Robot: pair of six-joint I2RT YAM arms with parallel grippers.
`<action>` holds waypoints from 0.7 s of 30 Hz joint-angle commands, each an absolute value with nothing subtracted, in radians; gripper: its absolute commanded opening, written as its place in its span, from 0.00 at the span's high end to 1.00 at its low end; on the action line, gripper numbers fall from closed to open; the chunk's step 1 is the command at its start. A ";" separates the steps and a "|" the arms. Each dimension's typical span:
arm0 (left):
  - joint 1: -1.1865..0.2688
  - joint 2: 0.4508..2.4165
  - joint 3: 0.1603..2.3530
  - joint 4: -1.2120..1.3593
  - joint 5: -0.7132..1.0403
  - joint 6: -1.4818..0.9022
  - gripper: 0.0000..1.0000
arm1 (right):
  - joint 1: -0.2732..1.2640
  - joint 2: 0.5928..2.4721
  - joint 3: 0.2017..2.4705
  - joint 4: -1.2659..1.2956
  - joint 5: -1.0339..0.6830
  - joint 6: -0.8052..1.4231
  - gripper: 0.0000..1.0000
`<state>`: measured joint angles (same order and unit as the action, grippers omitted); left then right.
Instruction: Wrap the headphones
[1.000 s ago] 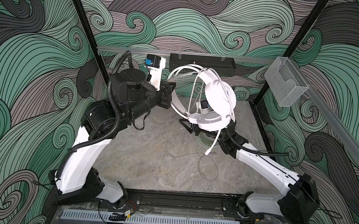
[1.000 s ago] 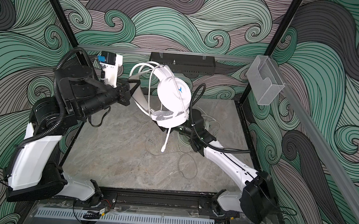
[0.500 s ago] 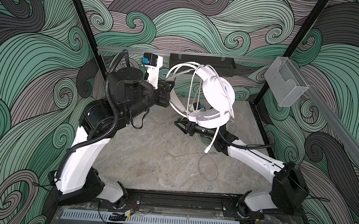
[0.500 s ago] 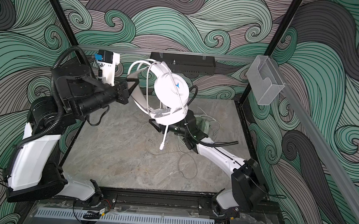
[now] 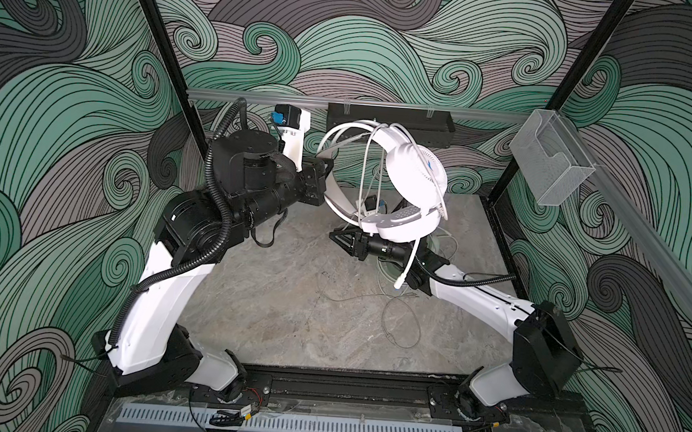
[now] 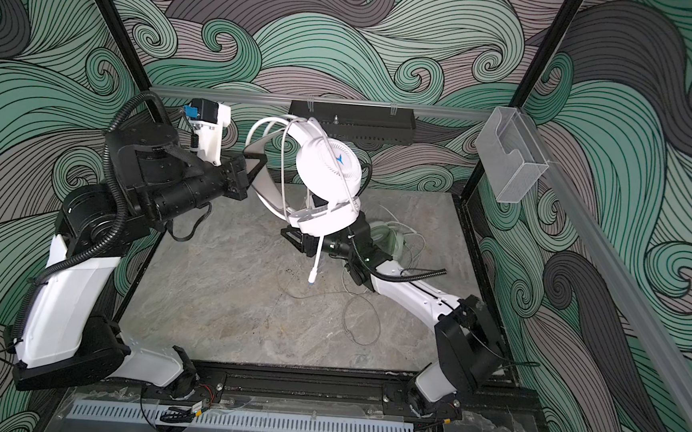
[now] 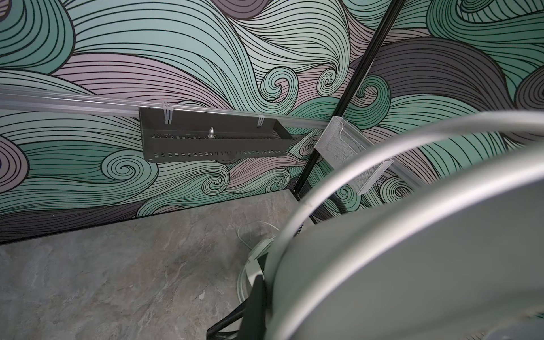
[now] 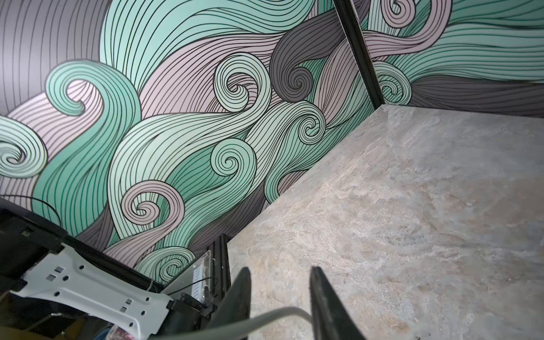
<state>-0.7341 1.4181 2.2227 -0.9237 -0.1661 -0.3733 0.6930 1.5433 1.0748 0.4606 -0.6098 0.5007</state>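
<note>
Your right claw [image 5: 340, 245] has swung in under the white headset [image 5: 416, 176], jaws narrowed but not yet pinching the cable [image 8: 273, 319] between them. Left claw [image 5: 323, 182] stays clenched on the headband [image 5: 332, 201], high above the desk [image 5: 288, 304]. Pinch fully before winding. The mint headset [image 6: 388, 239] lies behind.

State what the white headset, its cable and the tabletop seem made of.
White headset: probably hard plastic; smooth, glossy shell with moulded ribs. Cable: likely rubbery sheathing, matte white; it bends in loose loops. Tabletop: grey veined stone look; real stone or laminate, cannot tell.
</note>
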 commanded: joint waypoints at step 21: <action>-0.600 1.350 2.096 -0.755 -0.283 -0.603 1.00 | 0.742 1.343 1.023 0.021 -0.485 0.217 1.00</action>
<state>-0.6155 1.3792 2.1071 -0.8749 -0.2207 -0.5198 0.7219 1.3827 1.0325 0.1612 -0.5453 0.3199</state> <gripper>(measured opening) 0.061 0.061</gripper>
